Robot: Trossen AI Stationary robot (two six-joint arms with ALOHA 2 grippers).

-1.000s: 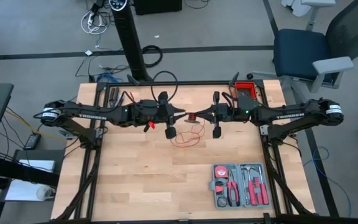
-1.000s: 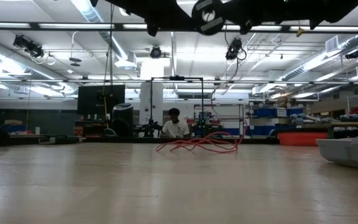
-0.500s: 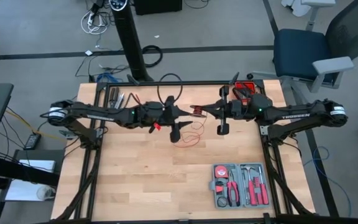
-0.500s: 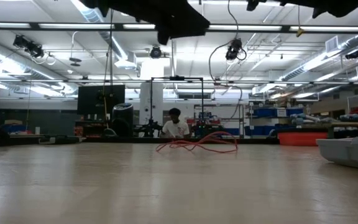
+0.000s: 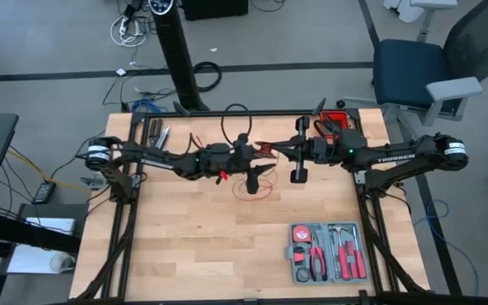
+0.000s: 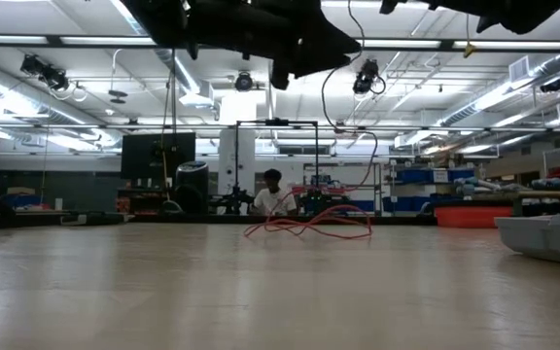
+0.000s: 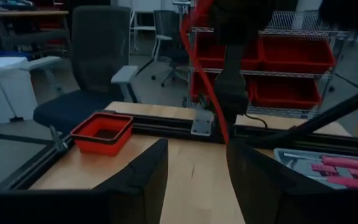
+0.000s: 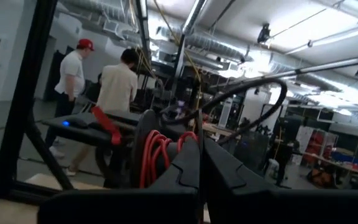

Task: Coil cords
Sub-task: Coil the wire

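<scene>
Overhead, the right hand point(image 5: 271, 151) stays clenched on the spool of thin bright red cord point(image 5: 256, 188), most of it loose on the wooden table point(image 5: 193, 229); the left hand point(image 5: 259, 172) is released, so loops may unravel.

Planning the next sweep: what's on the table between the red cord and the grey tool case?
Nothing. In the high view, only bare wood lies between the red cord and the grey tool case.
</scene>
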